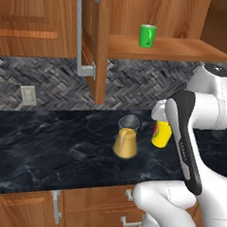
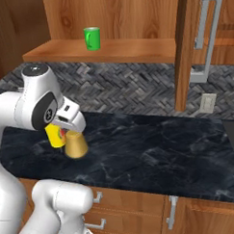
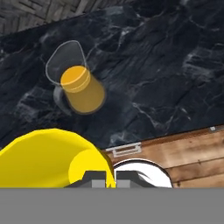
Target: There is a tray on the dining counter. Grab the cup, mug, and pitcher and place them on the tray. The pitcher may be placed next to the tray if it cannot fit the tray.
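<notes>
pincer (image 3: 110, 176): closed on the rim of the cup (image 3: 48, 159), held above the counter (image 1: 44, 143)
pitcher (image 1: 126, 141): stands on the counter, just beside the cup
mug (image 1: 147, 35): on the wooden shelf (image 1: 189, 48)

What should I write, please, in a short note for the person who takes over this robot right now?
Gripper: shut on the yellow cup, just above the black counter.
Pitcher: upright on that counter, close beside the cup.
Green mug: on the wooden shelf above, untouched.
Done: cup gripped.
Left: carry the cup to the tray, then fetch the mug and the pitcher.
</notes>
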